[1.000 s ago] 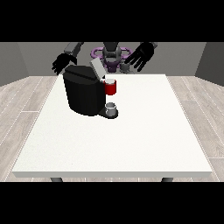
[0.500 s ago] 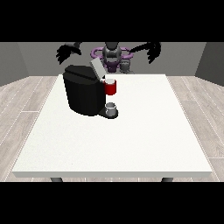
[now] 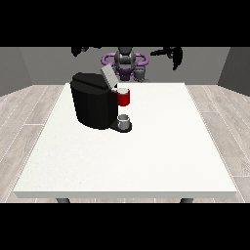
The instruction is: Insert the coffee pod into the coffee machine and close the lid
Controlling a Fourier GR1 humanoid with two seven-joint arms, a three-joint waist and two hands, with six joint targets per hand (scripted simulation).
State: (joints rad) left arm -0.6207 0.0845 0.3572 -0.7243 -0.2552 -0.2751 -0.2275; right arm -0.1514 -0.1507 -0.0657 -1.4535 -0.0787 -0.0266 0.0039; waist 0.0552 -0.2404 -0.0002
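Fingers of the hand at the view's right (image 3: 175,52) hang relaxed, holding nothing; those of the hand at the view's left (image 3: 80,50) cannot be told. Both are raised behind the coffee machine (image 3: 95,100) on the counter (image 3: 146,146).

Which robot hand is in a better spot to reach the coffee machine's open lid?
Probably its own right, the hand at the view's left: it hangs almost above the coffee machine, near the lid. The hand at the view's right is off to the other side.
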